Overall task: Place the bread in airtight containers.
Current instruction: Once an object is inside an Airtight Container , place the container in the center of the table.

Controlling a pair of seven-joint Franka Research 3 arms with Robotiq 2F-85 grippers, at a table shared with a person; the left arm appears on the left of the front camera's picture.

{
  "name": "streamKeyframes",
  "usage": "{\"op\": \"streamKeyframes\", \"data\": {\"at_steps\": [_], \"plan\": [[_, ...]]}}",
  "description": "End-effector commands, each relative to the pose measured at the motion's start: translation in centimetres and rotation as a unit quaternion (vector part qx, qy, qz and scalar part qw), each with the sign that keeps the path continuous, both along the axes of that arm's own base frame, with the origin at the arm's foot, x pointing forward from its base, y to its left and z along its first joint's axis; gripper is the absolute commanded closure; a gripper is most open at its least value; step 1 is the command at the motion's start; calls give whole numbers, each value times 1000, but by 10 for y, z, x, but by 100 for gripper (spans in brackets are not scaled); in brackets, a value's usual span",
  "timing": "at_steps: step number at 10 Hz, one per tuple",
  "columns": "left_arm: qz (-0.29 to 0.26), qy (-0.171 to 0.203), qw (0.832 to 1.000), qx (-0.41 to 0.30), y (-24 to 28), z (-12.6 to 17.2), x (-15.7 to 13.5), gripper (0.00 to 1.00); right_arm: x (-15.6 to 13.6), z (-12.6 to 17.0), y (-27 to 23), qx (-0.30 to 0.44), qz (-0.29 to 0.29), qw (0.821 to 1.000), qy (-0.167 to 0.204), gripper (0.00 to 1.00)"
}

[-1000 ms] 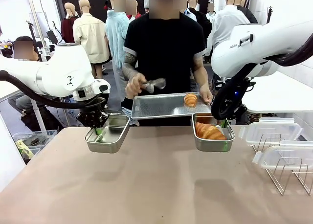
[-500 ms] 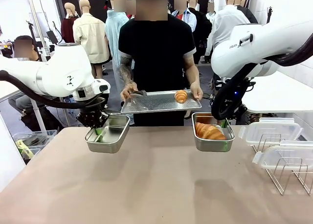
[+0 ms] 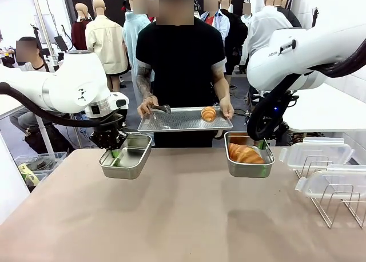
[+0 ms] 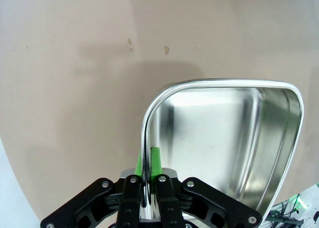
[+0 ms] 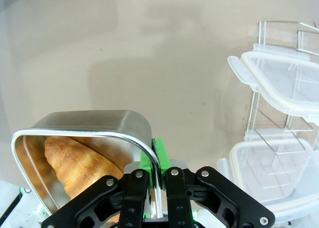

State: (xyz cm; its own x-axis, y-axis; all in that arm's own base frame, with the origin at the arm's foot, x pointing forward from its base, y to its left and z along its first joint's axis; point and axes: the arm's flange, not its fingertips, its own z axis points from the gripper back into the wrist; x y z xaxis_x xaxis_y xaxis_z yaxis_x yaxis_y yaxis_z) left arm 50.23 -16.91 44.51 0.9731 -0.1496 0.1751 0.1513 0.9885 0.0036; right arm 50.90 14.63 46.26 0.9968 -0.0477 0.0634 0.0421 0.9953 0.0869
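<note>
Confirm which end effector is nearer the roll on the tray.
Right. The right end effector grips the filled tin just right of the roll; left end effector grips the empty tin, well off to its left.

Bare table (image 3: pixel 183 216) lies open between left tin (image 3: pixel 123 171) and right tin (image 3: pixel 249 170); rack of lids (image 3: pixel 329 185) blocks right.

One glossy golden croissant (image 3: pixel 209 114) lies on the perforated tray's (image 3: pixel 171 122) right part. Below the tray's left end is an empty steel tin (image 3: pixel 127 167); below its right end, a second tin (image 3: pixel 249 171) holds the other croissant (image 3: pixel 246 154).
</note>
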Motion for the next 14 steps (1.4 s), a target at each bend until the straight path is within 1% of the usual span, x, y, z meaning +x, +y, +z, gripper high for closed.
{"op": "streamKeyframes", "data": {"at_steps": [1,6,7,8,9,10,11,14], "plan": [[10,-12,1000,5,-1,2,0,100,0,0,1,2,0,1000,-5,100],[10,-12,1000,5,-1,2,0,100,0,0,1,2,0,1000,-5,100],[10,-12,1000,5,-1,2,0,100,0,0,0,0,0,1000,0,100],[10,-12,1000,5,-1,2,0,100,14,-11,3,-9,-7,1000,-17,100],[10,-12,1000,5,-1,2,0,100,29,-23,7,-16,-12,1000,-24,100],[10,-12,1000,5,-1,2,0,100,48,-38,8,-24,-1,999,-30,100],[10,-12,1000,5,-1,2,0,100,66,-55,10,-26,-15,999,-41,100],[10,-12,1000,5,-1,2,0,100,99,-102,21,-42,38,998,-6,100]]}}
